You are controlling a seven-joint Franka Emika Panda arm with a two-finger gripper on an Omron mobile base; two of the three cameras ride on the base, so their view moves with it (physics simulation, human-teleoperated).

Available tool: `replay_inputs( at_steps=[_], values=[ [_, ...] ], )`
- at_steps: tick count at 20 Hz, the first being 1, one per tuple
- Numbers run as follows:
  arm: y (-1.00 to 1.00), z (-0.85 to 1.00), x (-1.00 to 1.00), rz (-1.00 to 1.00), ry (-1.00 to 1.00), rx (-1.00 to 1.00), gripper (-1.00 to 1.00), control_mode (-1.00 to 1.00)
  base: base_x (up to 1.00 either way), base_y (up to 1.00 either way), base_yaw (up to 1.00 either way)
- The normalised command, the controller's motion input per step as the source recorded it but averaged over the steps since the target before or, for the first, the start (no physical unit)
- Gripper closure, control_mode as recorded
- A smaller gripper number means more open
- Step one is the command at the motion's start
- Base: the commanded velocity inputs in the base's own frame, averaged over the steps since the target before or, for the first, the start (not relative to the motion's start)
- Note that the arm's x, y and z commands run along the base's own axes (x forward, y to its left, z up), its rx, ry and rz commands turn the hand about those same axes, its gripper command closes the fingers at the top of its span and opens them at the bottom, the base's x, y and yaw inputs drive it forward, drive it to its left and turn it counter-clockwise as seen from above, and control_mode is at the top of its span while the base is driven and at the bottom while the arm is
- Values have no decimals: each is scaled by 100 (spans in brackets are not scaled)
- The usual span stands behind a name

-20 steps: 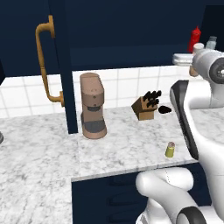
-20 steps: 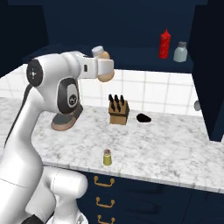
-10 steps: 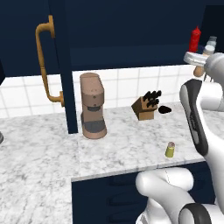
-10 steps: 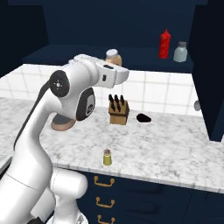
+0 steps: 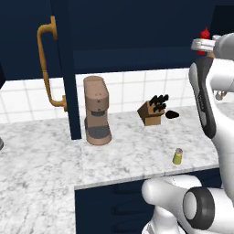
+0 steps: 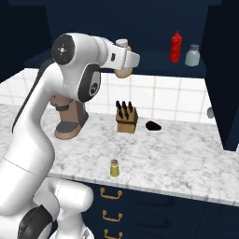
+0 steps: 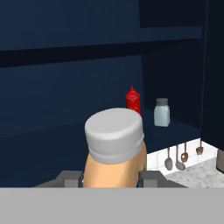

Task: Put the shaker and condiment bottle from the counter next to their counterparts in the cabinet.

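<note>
Marbled counter below the navy cabinet — shaker near its edge, tool clamped on the condiment bottle.

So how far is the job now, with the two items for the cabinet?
Done: nothing is placed yet. In hand: the gripper holds the condiment bottle, raised toward the cabinet shelf where the red bottle and grey-blue shaker stand. Left: set it beside the red bottle, then fetch the yellow-green shaker, which stands on the counter.
</note>
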Motion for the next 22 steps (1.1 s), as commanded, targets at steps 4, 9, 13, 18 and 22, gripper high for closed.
replay_inputs(
  at_steps=[4, 9, 13, 18, 22],
  values=[
    [0, -5, 0, 0, -3, 0, 100, -100, 0, 0, 0],
    [-6, -13, 21, 0, -8, 0, 100, -100, 0, 0, 0],
    [-11, -10, 47, 0, 0, 0, 100, -100, 0, 0, 0],
    [-9, 1, 59, 0, 5, 2, 100, -100, 0, 0, 0],
    [-16, 0, 50, 0, 15, 1, 100, -100, 0, 0, 0]
  ],
)
